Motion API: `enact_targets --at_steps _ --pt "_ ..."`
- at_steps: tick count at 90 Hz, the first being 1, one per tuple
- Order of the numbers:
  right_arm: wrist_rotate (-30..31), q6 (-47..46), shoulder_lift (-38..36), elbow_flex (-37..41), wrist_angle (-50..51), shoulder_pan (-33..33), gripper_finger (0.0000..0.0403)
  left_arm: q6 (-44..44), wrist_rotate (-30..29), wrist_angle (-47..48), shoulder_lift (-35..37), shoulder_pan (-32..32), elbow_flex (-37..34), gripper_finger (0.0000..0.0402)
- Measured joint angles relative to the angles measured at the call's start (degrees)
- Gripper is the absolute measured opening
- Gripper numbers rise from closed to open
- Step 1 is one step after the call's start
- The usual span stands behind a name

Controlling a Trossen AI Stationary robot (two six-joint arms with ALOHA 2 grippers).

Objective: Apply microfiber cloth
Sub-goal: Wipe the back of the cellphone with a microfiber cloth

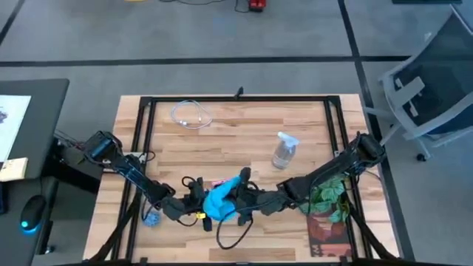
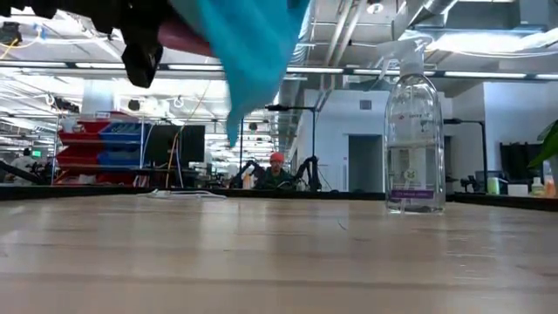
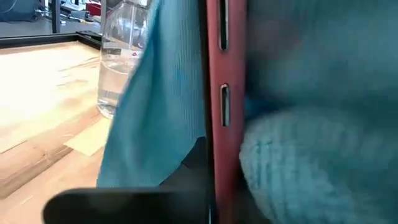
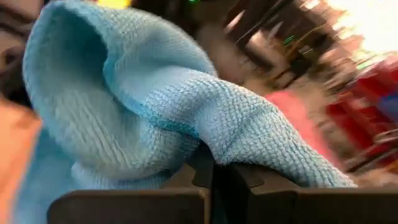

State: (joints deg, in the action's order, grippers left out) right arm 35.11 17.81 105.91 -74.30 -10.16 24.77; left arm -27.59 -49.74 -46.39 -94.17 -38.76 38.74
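Note:
The sky-blue microfiber cloth (image 1: 222, 199) is bunched between my two grippers, above the table's near middle. In the low view it hangs down (image 2: 253, 52), clear of the wood. A phone in a red case (image 3: 217, 93) stands edge-on in the left wrist view with cloth on both sides of it; a pink strip of it (image 1: 218, 183) shows from above. My left gripper (image 1: 194, 201) comes from the left and is shut on the phone. My right gripper (image 1: 247, 198) comes from the right and is shut on the cloth. My left gripper holds the phone by its lower part (image 3: 214, 186), where the red edge runs down between the fingers (image 3: 124, 202). The cloth hides the place of contact. The phone is lifted clear of the table. My right gripper pinches a gathered fold of the cloth (image 4: 217, 140) between its two shut fingers (image 4: 261, 193), coming roughly level from the table's right. The cloth bulges slack past the fingertips and lies against the phone.
A clear spray bottle (image 1: 284, 150) stands right of centre. A coiled white cable (image 1: 192, 116) lies at the far left. A green plant (image 1: 329, 196) sits under the right arm, a small blue disc (image 1: 151, 219) near the left arm, and a black cable (image 1: 229, 236) at the near edge.

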Motion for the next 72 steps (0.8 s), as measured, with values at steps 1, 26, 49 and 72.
enact_targets --at_steps 1,26,49,72 --pt "-0.4 -0.5 0.0 0.0 0.7 0.0 0.0 0.1 0.0 0.0 0.0 0.0 0.0 0.0003" --pt "-1.7 -1.6 0.2 0.2 5.2 2.4 0.0 0.2 0.3 0.4 0.0 -0.1 0.0 0.0003" --pt "-1.7 -6.7 -1.6 0.5 16.8 9.3 0.0 0.1 0.1 -0.8 0.3 -0.2 0.3 0.0004" --pt "-2.3 -10.5 -2.9 0.4 15.5 12.0 0.0 0.2 -0.3 -2.8 0.2 0.1 0.3 0.0004"
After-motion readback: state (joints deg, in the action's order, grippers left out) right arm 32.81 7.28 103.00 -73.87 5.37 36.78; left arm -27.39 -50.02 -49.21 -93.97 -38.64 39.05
